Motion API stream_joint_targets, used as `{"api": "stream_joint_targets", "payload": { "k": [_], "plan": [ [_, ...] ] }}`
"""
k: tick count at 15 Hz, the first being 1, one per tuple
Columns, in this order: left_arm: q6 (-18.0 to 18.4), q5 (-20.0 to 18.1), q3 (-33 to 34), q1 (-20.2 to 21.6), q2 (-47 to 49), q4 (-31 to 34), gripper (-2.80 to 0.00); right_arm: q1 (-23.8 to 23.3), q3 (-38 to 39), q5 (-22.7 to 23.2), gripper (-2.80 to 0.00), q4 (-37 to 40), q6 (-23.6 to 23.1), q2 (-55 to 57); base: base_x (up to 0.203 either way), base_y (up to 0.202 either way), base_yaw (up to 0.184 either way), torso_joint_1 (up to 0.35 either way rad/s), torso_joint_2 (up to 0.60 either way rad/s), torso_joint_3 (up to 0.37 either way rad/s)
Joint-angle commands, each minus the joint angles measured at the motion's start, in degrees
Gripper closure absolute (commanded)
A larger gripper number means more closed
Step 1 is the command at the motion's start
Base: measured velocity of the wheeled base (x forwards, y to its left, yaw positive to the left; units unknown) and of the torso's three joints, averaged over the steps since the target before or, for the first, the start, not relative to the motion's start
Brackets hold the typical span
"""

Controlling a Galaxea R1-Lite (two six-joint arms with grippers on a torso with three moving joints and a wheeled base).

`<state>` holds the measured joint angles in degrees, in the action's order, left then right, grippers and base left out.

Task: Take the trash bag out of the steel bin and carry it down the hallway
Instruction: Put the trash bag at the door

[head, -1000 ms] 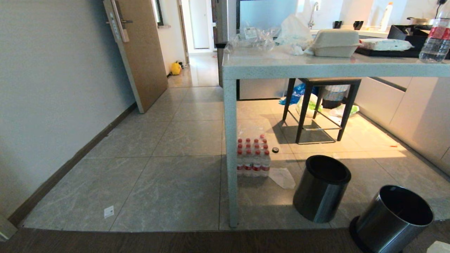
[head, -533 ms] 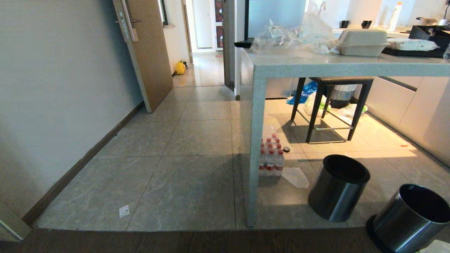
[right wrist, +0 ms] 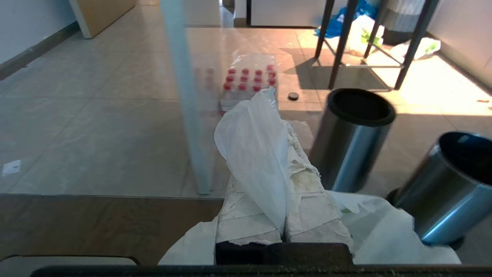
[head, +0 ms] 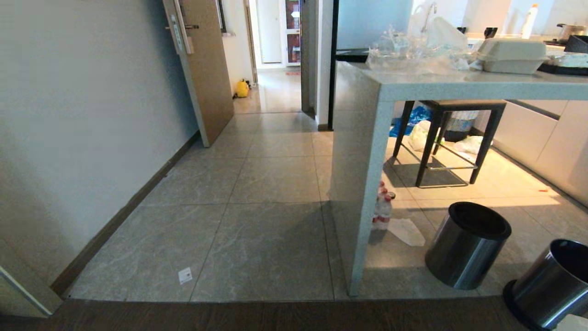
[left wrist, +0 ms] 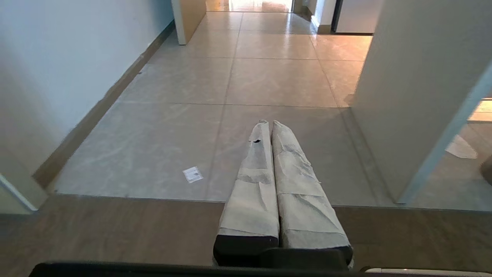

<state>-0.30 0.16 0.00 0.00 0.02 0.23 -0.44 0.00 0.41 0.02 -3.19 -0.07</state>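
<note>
The white trash bag [right wrist: 253, 154] is out of the bins and drapes over my right gripper [right wrist: 280, 130], which is shut on a fold of it; the rest hangs below the fingers [right wrist: 307, 192]. A corner of the trash bag [head: 572, 324] shows at the head view's bottom right. Two shiny steel bins with black rims stand open on the tiles, one [head: 467, 246] beside the table leg, the other [head: 549, 285] nearer me. I cannot tell which one held the bag. My left gripper [left wrist: 268, 123] is shut and empty over the floor. The hallway [head: 271, 92] opens ahead past the door.
A stone table [head: 459, 85] with a thick leg [head: 363, 184] stands to the right, a pack of water bottles [head: 382, 209] and a stool [head: 452, 138] under it. A brown door [head: 206, 69] stands ajar on the left wall. A yellow bag [head: 241, 88] lies far down the hallway.
The whole head view has shifted: table, bottles and bins slid to the right and the doorway came nearer the middle, so the camera moved. Both grippers moved too, staying at the same height.
</note>
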Motion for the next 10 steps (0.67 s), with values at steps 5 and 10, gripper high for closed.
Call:
{"api": "stream_joint_targets", "payload": {
  "k": [5,10],
  "plan": [
    [-0.05,0.02,0.00,0.00,-0.02,0.03,0.00,0.00,0.00,0.02,0.00,-0.02,-0.06,-0.01,0.000,0.194,-0.001,0.003,0.00,0.002],
    [-0.05,0.02,0.00,0.00,-0.02,0.03,0.00,0.00,0.00,0.02,0.00,-0.02,-0.06,-0.01,0.000,0.190,0.002,0.001,0.00,0.006]
  ]
}}
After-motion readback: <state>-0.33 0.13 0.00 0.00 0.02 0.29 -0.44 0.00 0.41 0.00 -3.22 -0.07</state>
